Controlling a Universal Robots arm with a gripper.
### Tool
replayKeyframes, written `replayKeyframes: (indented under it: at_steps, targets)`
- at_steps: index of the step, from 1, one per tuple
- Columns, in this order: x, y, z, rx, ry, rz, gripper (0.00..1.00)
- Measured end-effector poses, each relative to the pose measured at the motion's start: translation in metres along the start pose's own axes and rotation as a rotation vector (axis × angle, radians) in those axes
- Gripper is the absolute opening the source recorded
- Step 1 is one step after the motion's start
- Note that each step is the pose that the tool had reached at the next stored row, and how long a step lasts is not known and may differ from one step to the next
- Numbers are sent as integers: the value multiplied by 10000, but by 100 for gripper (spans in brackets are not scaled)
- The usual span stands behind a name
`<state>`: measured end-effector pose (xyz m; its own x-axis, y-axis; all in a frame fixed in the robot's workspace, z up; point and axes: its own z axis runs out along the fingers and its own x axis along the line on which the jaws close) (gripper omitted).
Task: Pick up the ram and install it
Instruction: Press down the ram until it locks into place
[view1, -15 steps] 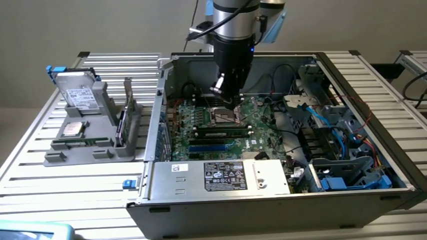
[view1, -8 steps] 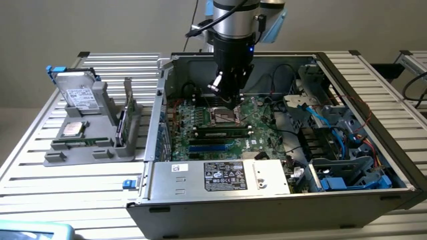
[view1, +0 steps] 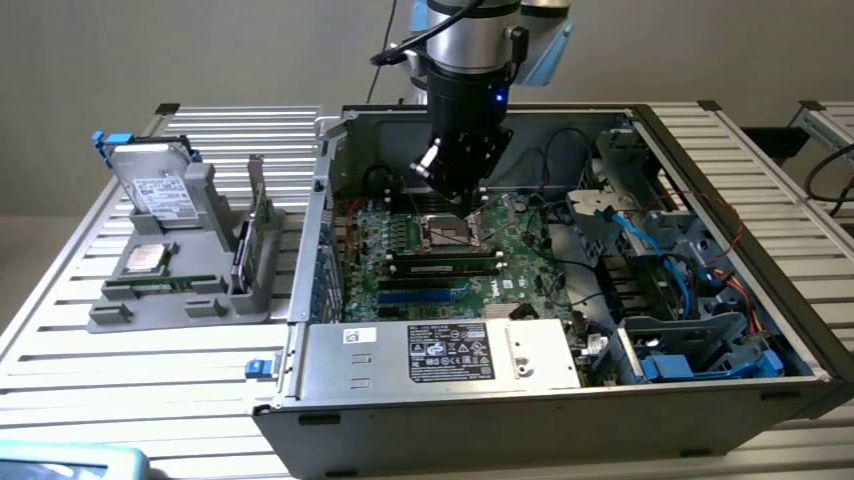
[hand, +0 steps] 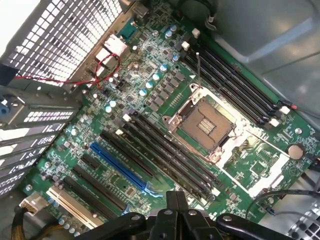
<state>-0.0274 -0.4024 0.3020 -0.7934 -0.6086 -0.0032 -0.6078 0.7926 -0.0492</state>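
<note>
The slatted tabletop (view1: 80, 330) carries an open computer case (view1: 747, 330) lying on its side, so the green motherboard (view1: 527, 280) faces up and can be reached from above. At the exterior view's left stands a grey parts holder (view1: 200, 265) that keeps components upright and spaced for picking: a silver drive (view1: 158, 185) with blue clips, and a thin stick standing on edge in a slot.

The arm hangs over the case, its claw (hand: 177, 204) above the empty processor socket (hand: 205, 125). In the wrist view its fingers (hand: 183, 202) are pressed together with nothing between them.

1 ram (view1: 446, 268) already lies seated in a slot just in front of the socket, lying level between its end latches. Judging by the empty socket, the install does not look done yet.
</note>
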Motion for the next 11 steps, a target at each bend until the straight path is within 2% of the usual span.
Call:
replayKeyframes:
  at_steps: [11]
  targets:
    - [0,-5,-108,5,73,1498,11]
